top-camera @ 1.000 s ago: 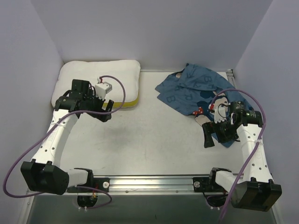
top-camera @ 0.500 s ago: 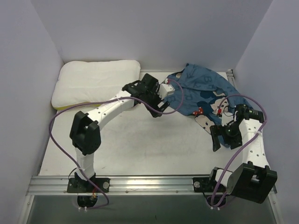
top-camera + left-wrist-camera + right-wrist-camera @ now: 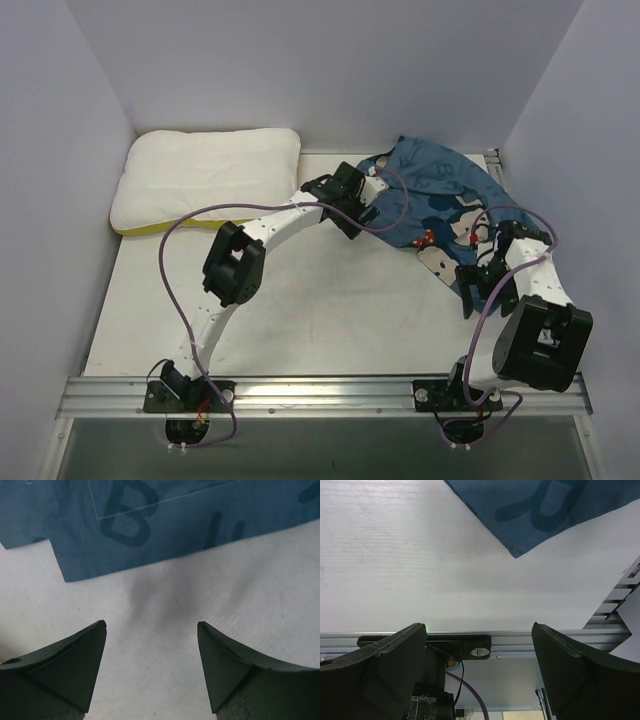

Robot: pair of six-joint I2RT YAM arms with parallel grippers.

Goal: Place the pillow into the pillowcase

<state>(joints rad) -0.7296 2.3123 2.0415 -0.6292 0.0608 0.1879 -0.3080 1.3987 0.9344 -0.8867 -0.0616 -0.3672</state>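
The white pillow [image 3: 205, 175], with a yellow band along its near edge, lies at the back left of the table. The blue printed pillowcase [image 3: 440, 195] lies crumpled at the back right. My left gripper [image 3: 357, 216] is open and empty just left of the pillowcase's left edge. In the left wrist view the left gripper [image 3: 151, 630] hovers over bare table, with the pillowcase's edge [image 3: 150, 525] just ahead. My right gripper [image 3: 468, 300] is open and empty at the pillowcase's near right corner. In the right wrist view the right gripper [image 3: 479, 630] points toward the near rail, with a pillowcase corner [image 3: 530, 510] above it.
White walls close in the table on the left, back and right. A metal rail [image 3: 330, 392] runs along the near edge; it also shows in the right wrist view [image 3: 545, 640]. Purple cables loop off both arms.
My left arm has swung from beside the pillow across to the pillowcase's left edge. My right arm has come down a little. The pillowcase has not moved.
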